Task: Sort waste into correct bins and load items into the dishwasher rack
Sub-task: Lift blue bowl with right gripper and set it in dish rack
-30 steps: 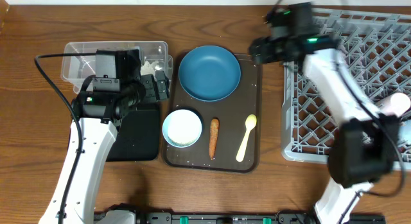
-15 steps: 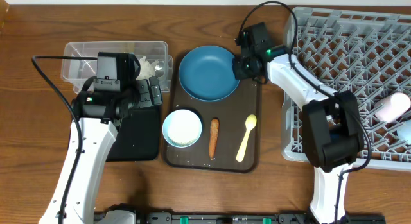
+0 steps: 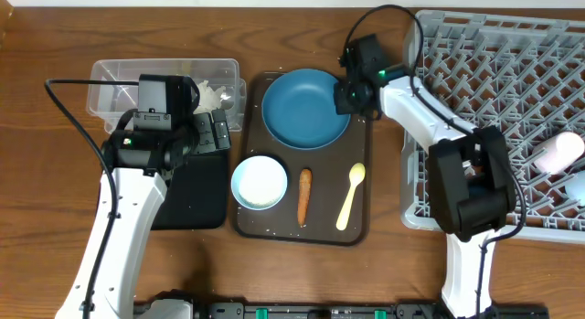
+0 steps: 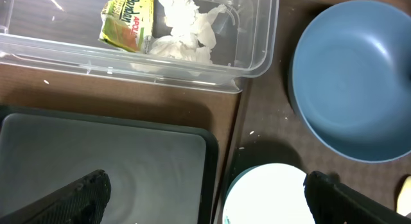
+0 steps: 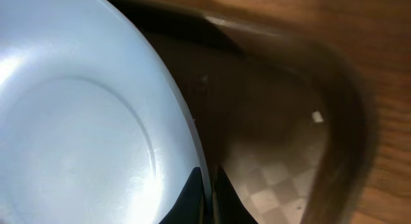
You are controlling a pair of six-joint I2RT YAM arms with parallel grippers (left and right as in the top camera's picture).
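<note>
Wrapper (image 4: 128, 22) and tissue (image 4: 183, 31) lie in my clear tub (image 3: 110, 81), upper left; my right gripper (image 3: 352, 92) pinches the dark blue bowl (image 3: 306, 107) by its rim, top centre; left gripper (image 3: 219, 132) hangs spread; carrot (image 3: 304, 195), spoon (image 3: 351, 195) and white bowl (image 3: 259, 182) sit on the brown tray (image 3: 361, 232).

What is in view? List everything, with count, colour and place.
table: one, brown, under all
tub: one, clear, far left
wrapper: one, yellow-green, in tub
tissue: one, white, in tub
black tray: one, black, near side of tub
brown tray: one, dark brown, centre
blue bowl: one, dark blue, brown tray, far end
white bowl: one, white, brown tray, near left
carrot stick: one, orange, right of white bowl
spoon: one, pale yellow, right of carrot stick
rack: one, grey, right
pink cup: one, pink, in rack
blue cup: one, light blue, in rack
left gripper: one, black, open, over black tray's far edge
right gripper: one, black, shut on blue bowl's rim
</note>
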